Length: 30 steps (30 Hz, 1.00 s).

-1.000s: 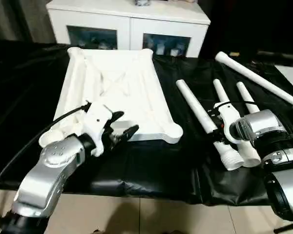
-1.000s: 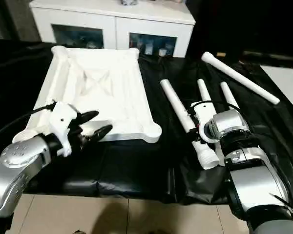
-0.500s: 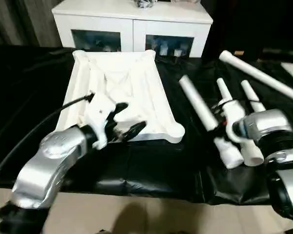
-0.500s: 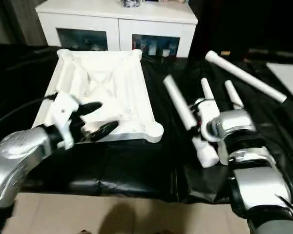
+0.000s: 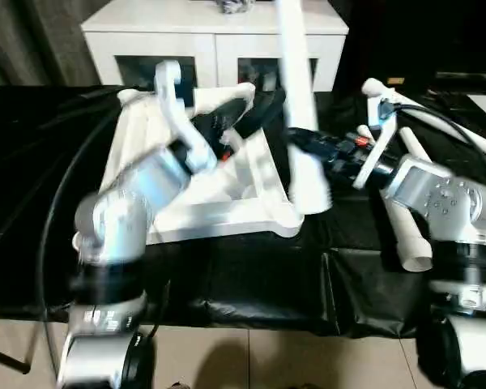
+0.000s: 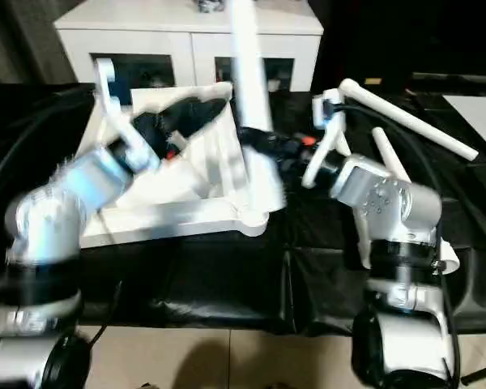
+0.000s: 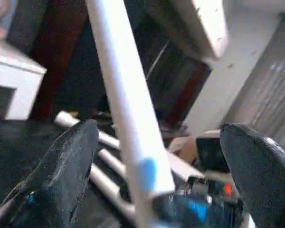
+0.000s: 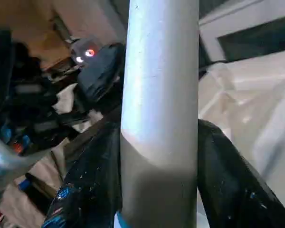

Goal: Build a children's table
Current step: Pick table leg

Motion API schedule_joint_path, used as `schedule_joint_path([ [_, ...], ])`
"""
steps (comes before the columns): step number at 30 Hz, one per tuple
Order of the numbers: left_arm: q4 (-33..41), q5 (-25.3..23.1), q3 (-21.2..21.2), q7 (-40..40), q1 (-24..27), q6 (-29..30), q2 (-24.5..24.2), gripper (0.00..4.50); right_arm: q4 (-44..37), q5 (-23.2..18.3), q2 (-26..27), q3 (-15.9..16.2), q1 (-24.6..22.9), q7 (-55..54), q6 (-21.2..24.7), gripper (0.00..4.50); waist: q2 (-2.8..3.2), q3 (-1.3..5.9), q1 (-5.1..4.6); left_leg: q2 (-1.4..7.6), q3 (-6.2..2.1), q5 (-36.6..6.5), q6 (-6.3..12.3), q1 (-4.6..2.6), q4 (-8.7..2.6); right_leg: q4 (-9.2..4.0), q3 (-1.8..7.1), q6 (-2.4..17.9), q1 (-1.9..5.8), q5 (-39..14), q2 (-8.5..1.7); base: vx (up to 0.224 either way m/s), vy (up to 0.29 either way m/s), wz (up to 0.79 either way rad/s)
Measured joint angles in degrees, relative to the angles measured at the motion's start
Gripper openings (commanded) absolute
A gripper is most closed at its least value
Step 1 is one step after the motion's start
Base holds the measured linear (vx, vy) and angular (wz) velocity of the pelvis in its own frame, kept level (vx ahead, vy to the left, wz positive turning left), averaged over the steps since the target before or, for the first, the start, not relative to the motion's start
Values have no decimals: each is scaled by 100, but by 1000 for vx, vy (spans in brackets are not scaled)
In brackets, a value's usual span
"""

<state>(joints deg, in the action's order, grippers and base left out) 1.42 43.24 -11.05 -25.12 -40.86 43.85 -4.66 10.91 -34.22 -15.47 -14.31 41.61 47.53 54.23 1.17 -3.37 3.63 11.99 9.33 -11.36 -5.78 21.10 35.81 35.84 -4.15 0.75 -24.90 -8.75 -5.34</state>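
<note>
The children's table is in pieces on the black cloth (image 5: 251,284): its white top (image 5: 227,212) lies upside down, ribs up, left of centre in the head views, a round corner socket (image 5: 285,217) at its near right corner. One leg (image 5: 296,97) is up off the cloth, standing near upright in the middle of the frame with its thick end hanging just above and beside that socket. The right gripper (image 5: 320,150) is clamped around this leg low on the shaft; its wrist view shows a dark finger (image 8: 92,183) pressed to either side of the tube. The left gripper (image 5: 239,109) is spread wide in the upper middle of the frame, next to the leg and grasping nothing; in its wrist view the tube passes between the parted fingers (image 7: 66,166) without touching either. The risk I see is this: the leg is long and gripped at one point, so it could swing or slip, and if the thick end meets the socket rim at a tilt it may jam or shove the top along the slick cloth. The left gripper could also knock it off line if it closes crooked. The other legs (image 5: 409,235) lie at the right. The one container about is the white cabinet (image 5: 219,36) at the top; what sits behind its glass doors I cannot make out.
</note>
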Motion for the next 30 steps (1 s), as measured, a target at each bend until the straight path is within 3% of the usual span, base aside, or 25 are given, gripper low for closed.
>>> schedule_joint_path([
  [7, -17, 360, -46, 26, -77, 330, 90, 450, -398, -16, -10, 349, -273, 114, 44, 182, -1, 0, 22, -3, 1, 0, 0, 4, -2, -8, 10, -4, 0, 0, 3, 0, 0, 0],
  [17, -250, 202, 23, 311, -81, 373, 124, 450, -796, 43, -104, 989, -380, 160, 22, 182, 0, 0, 18, -3, 0, 0, -1, 6, -5, -26, 10, -18, 0, 4, 5, 0, 0, 0],
  [18, -250, 207, 23, 310, -84, 390, 109, 421, -808, 42, -108, 1002, -379, 162, 11, 182, 0, 0, 19, -3, 0, 0, -1, 5, -6, -31, 10, -20, 0, 6, 5, 0, 0, 0],
  [22, -250, 213, 21, 283, -88, 501, 28, 407, -809, 48, -173, 1048, -401, 163, -4, 181, 1, -1, 25, -3, -1, 0, 0, 4, -11, -61, 10, -20, 0, 28, 7, 0, 0, 0],
  [24, -250, 215, 19, 278, -88, 523, -14, 369, -809, 60, -184, 1073, -413, 163, -37, 181, 2, -1, 23, -4, 0, -1, 1, 5, -11, -67, 10, -19, 0, 29, 7, 0, 0, 0],
  [27, -258, 218, 2, 279, -89, 531, -47, 361, -815, 64, -228, 1120, -451, 163, -75, 181, 3, -1, 24, -4, 0, -1, 1, 5, -14, -67, 9, -19, 0, 29, 7, 0, 0, 0],
  [30, -273, 233, -26, 279, -89, 544, -63, 325, -828, 64, -263, 1143, -486, 162, -82, 181, 3, -2, 25, -4, 0, -1, 1, 4, -15, -67, 9, -19, 0, 29, 7, 0, 0, 0],
])
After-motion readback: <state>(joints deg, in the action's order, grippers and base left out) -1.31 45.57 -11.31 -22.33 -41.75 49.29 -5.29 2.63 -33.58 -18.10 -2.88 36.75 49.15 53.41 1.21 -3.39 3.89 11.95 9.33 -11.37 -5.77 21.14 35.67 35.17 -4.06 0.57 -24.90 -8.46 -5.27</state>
